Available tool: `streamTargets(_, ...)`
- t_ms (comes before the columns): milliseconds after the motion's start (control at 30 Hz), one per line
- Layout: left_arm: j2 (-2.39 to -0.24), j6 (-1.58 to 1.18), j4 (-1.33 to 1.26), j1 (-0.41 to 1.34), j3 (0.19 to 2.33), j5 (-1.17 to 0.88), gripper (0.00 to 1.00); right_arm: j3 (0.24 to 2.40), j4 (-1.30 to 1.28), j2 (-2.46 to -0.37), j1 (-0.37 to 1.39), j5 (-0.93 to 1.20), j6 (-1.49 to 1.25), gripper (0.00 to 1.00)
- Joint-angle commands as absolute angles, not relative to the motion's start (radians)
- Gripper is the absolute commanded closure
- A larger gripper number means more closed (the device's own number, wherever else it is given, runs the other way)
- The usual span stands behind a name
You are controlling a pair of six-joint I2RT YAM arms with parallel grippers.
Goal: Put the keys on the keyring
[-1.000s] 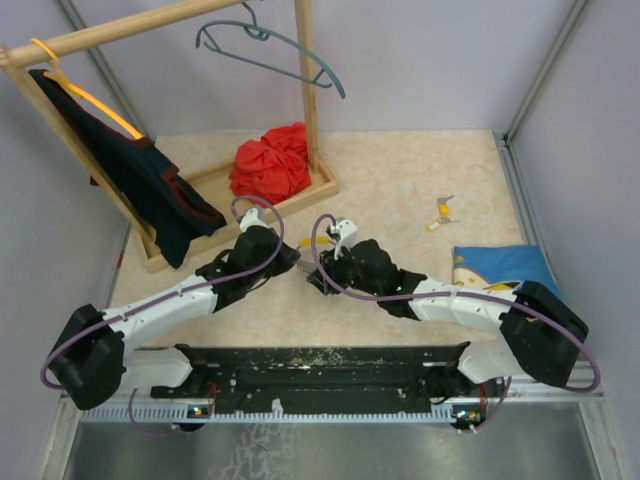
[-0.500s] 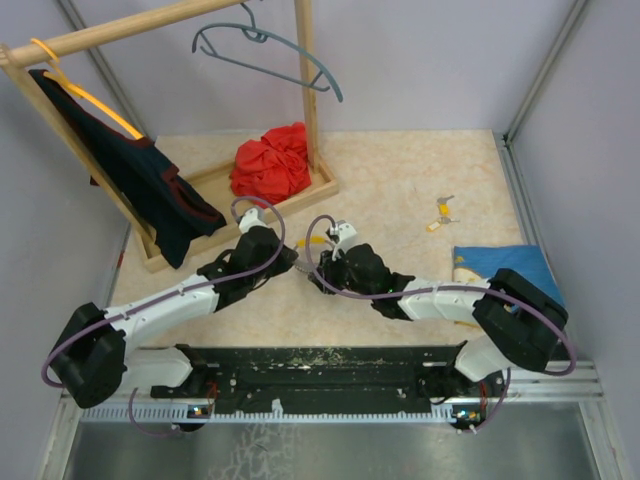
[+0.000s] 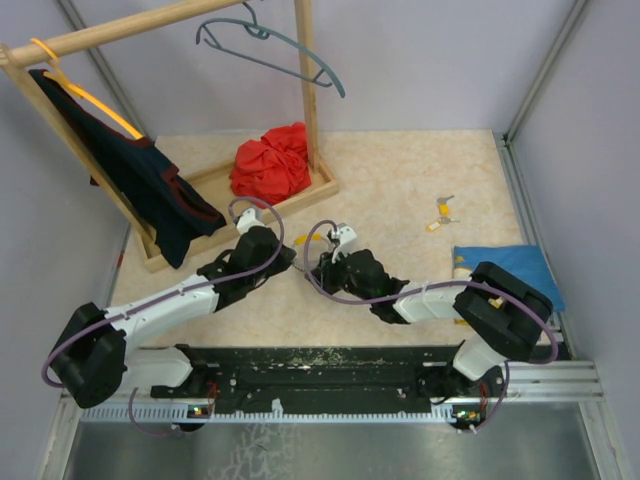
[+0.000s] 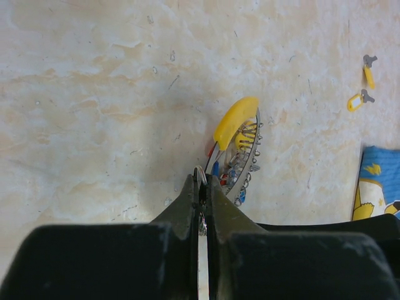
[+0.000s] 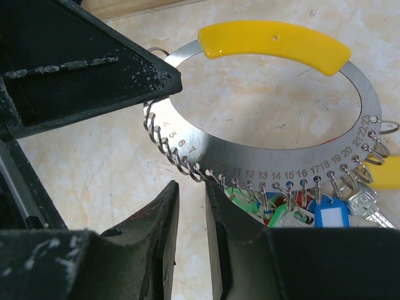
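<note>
My left gripper (image 4: pixel 201 187) is clamped flat on the edge of the keyring (image 5: pixel 250 153), holding it just above the table (image 3: pixel 400 170) between the two arms. Several keys (image 5: pixel 328 212) with blue, green and red tags already hang from its numbered hooks. My right gripper (image 5: pixel 192 187) sits just under the ring with its jaws a slit apart, and I can't tell if it grips anything. Two yellow-tagged loose keys (image 3: pixel 440 214) lie well off to my right, so I judge the job partly done.

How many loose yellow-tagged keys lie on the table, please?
2: the far yellow-tagged key and the nearer yellow-tagged key, beside the blue cloth; others may be hidden.
</note>
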State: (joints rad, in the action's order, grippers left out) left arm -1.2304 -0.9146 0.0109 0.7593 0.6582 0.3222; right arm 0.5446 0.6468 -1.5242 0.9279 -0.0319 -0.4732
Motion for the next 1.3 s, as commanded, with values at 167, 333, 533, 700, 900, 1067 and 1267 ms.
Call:
streamTargets(167, -1.207, -1.039, -0.077, 0.77, 0.626, 0.296, 1.0, 0.496, 0.921, -1.558, 0.939, -0.1, -0.447, 0.75)
streamTargets(333, -1.178, -1.12, -0.068, 0.77, 0.603, 0.341, 1.0, 0.513, 0.916, -1.58, 0.941, -0.124, -0.424, 0.73)
streamTargets(533, -1.157, -1.206, -0.071, 0.77, 0.589, 0.34, 1.0, 0.495, 1.017, -1.614, 0.955, -0.15, -0.383, 0.72)
streamTargets(700, -1.161, -1.241, -0.074, 0.77, 0.586, 0.32, 1.0, 0.493, 1.101, -1.642, 0.958, -0.149, -0.339, 0.7)
streamTargets(900, -1.152, -1.277, -0.102, 0.77, 0.566, 0.313, 1.0, 0.485, 1.196, -1.705, 0.962, -0.115, -0.316, 0.71)
streamTargets(1067, -1.147, -1.28, -0.107, 0.77, 0.561, 0.309, 1.0, 0.474, 1.245, -1.721, 0.962, -0.097, -0.309, 0.78)
streamTargets(1267, -1.138, -1.272, -0.112, 0.77, 0.55, 0.315, 1.0, 0.469, 1.237, -1.698, 0.962, -0.031, -0.292, 1.0)
